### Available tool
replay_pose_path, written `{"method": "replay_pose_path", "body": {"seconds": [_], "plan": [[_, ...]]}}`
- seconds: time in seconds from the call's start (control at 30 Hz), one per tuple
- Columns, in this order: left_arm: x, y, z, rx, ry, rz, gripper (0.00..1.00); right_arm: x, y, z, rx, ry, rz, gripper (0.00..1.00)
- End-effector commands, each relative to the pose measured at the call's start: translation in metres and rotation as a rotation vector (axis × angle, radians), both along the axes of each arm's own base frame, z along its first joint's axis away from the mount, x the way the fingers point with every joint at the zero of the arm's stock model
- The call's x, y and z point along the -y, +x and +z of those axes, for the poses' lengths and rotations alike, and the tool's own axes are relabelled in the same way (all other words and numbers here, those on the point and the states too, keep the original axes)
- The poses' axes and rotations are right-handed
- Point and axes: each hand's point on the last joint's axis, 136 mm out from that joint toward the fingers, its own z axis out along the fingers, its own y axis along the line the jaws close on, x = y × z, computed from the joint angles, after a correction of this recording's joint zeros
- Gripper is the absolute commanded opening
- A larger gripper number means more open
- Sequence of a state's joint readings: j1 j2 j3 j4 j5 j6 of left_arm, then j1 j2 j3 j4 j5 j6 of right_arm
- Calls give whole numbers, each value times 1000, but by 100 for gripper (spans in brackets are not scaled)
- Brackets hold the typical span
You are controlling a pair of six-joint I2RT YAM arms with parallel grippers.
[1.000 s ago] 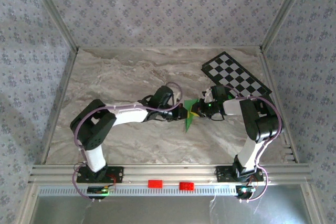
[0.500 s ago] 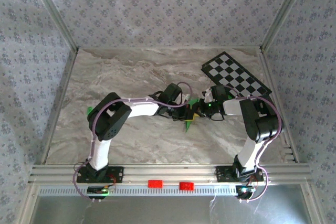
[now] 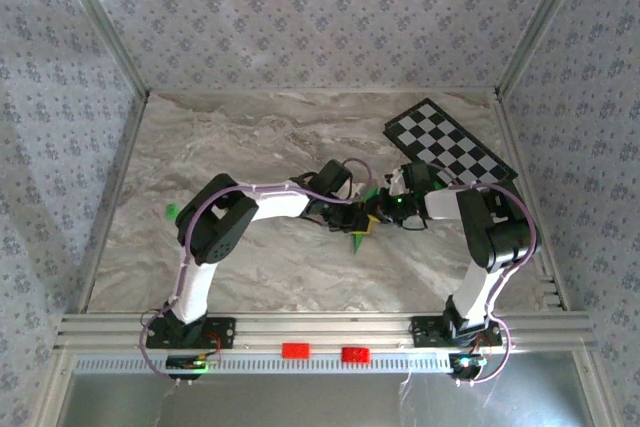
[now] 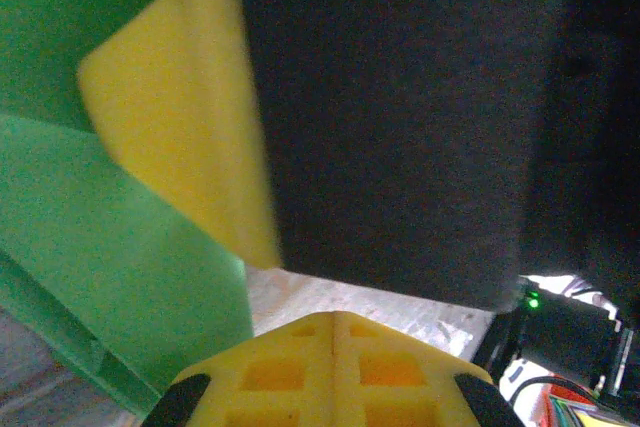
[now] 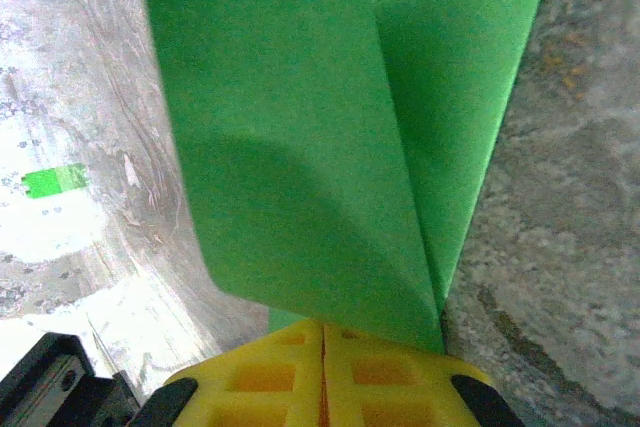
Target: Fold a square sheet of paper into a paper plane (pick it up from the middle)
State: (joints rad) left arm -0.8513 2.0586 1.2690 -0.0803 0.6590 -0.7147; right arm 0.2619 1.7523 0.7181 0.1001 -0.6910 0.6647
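In the top view the two grippers meet near the middle of the marble table [image 3: 240, 137], and there the green paper [image 3: 357, 235] is between them. It is mostly covered by the left gripper [image 3: 350, 211] and the right gripper [image 3: 384, 209], so only a narrow pointed piece comes out toward the near edge. From the right wrist, the paper stands up out of the closed yellow fingers [image 5: 250, 382] as two overlapping folded flaps, so this gripper is clamped on its lower corner; the top of the rear flap is cut off by the frame. From the left wrist, the yellow fingers [image 4: 270, 372] are pressed together with only a seam between them. The paper passes on their left side, and I cannot tell if an edge is pinched there. The dark, blurred body of the other gripper hides most of the table behind. The checkered board [image 3: 450, 147] lies at the far right, and a tiny green block [image 3: 172, 212] at the left.
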Motion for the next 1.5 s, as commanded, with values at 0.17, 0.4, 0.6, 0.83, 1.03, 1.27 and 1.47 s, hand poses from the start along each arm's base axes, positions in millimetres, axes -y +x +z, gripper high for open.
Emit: {"method": "replay_pose_path", "body": {"seconds": [0.17, 0.4, 0.6, 0.83, 1.03, 1.27, 1.47], "plan": [[-7, 0, -14, 36, 80, 2, 1, 12, -28, -40, -145, -117, -12, 8], [-14, -9, -21, 32, 103, -7, 0, 13, -29, -43, -151, -124, -13, 8], [-29, -18, -35, 37, 161, 14, 0, 15, -31, -45, -155, -134, -10, 7], [-34, -33, -30, 46, 158, 7, 0, 17, -33, -48, -160, -155, -9, 5], [-34, -36, -20, 76, 160, 18, 0, 17, -34, -49, -163, -157, -10, 4], [-27, -28, 14, 137, 97, 42, 0, 18, -35, -49, -169, -158, -14, 4], [-5, -14, 43, 159, -2, 41, 0, 18, -35, -49, -169, -159, -16, 4]]}}
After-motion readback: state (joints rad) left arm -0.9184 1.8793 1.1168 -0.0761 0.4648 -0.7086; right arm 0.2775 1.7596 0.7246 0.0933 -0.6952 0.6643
